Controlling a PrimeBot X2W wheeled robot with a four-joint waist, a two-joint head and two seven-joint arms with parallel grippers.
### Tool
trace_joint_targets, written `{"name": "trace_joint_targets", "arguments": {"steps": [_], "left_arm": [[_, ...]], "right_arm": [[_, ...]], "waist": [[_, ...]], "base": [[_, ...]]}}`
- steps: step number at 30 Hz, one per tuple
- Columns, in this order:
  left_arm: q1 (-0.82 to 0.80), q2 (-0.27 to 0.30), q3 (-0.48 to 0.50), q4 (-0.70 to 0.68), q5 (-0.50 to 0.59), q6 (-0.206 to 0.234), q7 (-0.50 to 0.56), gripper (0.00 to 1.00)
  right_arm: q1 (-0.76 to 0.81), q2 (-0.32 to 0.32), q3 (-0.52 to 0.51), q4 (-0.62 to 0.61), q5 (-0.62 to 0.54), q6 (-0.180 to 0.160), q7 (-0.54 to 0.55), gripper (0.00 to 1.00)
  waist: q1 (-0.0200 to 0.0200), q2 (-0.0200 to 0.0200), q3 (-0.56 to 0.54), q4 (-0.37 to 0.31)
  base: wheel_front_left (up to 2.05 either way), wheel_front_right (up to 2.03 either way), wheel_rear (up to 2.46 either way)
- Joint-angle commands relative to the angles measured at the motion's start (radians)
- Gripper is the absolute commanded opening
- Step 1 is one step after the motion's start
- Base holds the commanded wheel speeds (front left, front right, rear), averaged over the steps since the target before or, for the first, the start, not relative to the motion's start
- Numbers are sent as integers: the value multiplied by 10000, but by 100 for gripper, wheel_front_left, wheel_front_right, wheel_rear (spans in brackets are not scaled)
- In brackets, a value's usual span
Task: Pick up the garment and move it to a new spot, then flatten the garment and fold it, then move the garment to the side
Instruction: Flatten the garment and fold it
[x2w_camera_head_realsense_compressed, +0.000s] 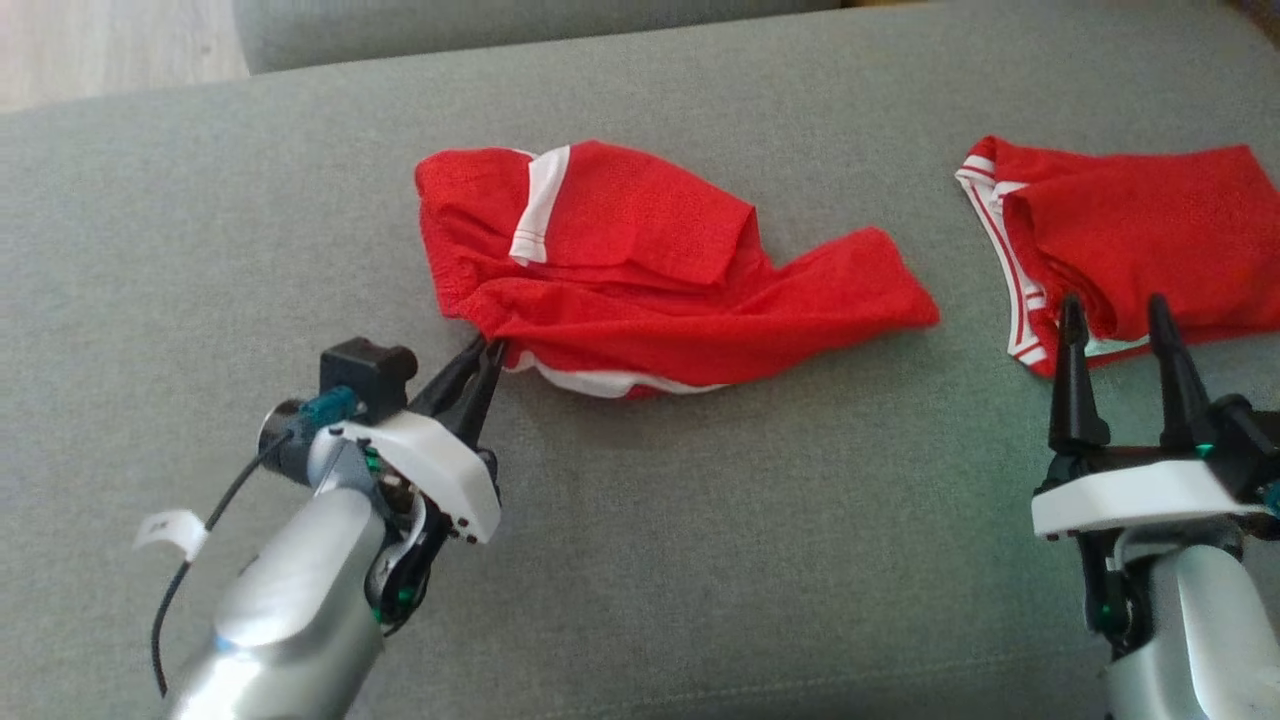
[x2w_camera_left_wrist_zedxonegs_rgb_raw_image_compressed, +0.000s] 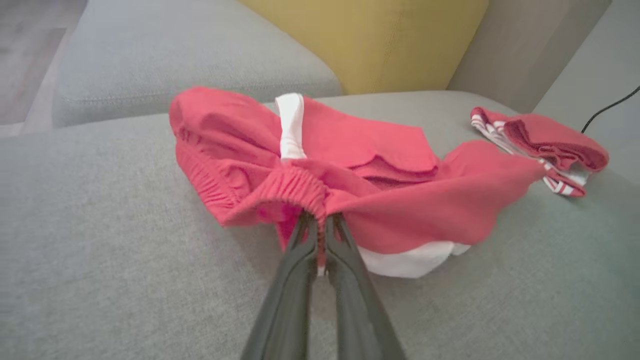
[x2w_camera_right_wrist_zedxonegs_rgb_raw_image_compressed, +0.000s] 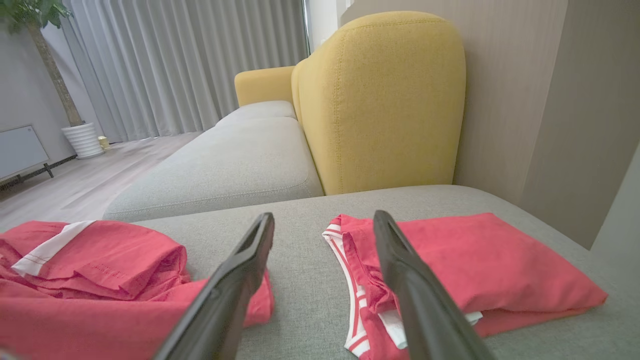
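A crumpled red garment (x2w_camera_head_realsense_compressed: 640, 260) with white stripes lies in the middle of the grey couch seat (x2w_camera_head_realsense_compressed: 700, 520). My left gripper (x2w_camera_head_realsense_compressed: 490, 350) is shut on its near-left edge. In the left wrist view the two dark fingers (x2w_camera_left_wrist_zedxonegs_rgb_raw_image_compressed: 300, 260) pinch the red elastic waistband of the garment (x2w_camera_left_wrist_zedxonegs_rgb_raw_image_compressed: 350, 170). My right gripper (x2w_camera_head_realsense_compressed: 1118, 315) stands open at the lower right, just in front of a second, folded red garment (x2w_camera_head_realsense_compressed: 1130, 230). Through the right wrist view the crumpled garment (x2w_camera_right_wrist_zedxonegs_rgb_raw_image_compressed: 90, 270) sits at the left and the folded one (x2w_camera_right_wrist_zedxonegs_rgb_raw_image_compressed: 475, 265) at the right.
A yellow backrest cushion (x2w_camera_right_wrist_zedxonegs_rgb_raw_image_compressed: 380, 100) rises behind the seat. Another grey seat cushion (x2w_camera_right_wrist_zedxonegs_rgb_raw_image_compressed: 225, 165) extends beyond it toward wooden floor (x2w_camera_right_wrist_zedxonegs_rgb_raw_image_compressed: 75, 185), curtains and a potted plant. A black cable (x2w_camera_left_wrist_zedxonegs_rgb_raw_image_compressed: 610, 107) runs at the far right.
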Motion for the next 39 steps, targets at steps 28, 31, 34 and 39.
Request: {"name": "trace_joint_targets", "arguments": {"steps": [28,31,34,39], "left_arm": [[-1845,1657,1142,-6140,165,982,1556,0],[-2224,1267,636,-6585,2,769,2271,0],[-2485,508,473,-6893,-734,720,2783,0],[-2928,-215,727,-6833,-1478,1203,3396,0]], "right_arm": [[-41,-35,130,71,129,33,-124,100],[-81,-35,148,117,191,33,-164,100],[-151,-35,173,159,242,33,-209,100],[-288,-35,240,237,357,33,-298,100]], "waist": [[0,-1,-1065,-209],[0,-1,-1034,-304],[0,-1,-961,-395],[0,-1,-762,-570]], "base": [[0,0,0],[0,0,0],[0,0,0],[0,0,0]]}}
